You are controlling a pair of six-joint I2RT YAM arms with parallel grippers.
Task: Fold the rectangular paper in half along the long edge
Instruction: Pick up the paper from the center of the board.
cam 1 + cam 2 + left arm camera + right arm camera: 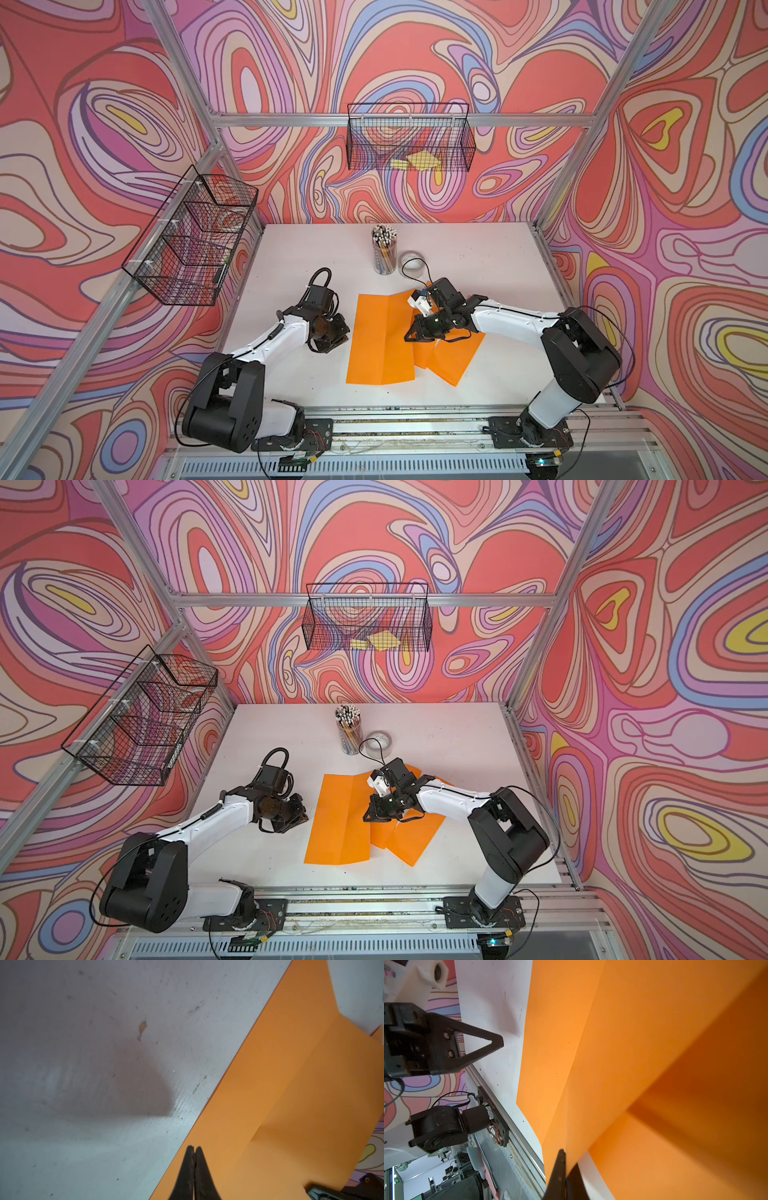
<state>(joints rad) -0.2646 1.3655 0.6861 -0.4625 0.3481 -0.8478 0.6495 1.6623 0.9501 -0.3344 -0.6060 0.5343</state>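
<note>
A creased orange rectangular paper [380,336] [338,818] lies mid-table in both top views. My right gripper [409,337] [368,817] is shut on the paper's right long edge and holds that side raised. In the right wrist view the black jaws [563,1154] pinch the sheet [612,1043], which curves upward. My left gripper [343,332] [303,814] sits at the paper's left edge, shut and empty. Its closed tips [193,1148] hover just over the paper's border [280,1084]. The left gripper [500,1043] also shows in the right wrist view, beside the paper.
More orange sheets [455,357] lie under and right of the creased one. A cup of pencils [384,249] and a tape roll [412,264] stand behind the paper. Wire baskets hang on the left wall [195,241] and back wall [409,137].
</note>
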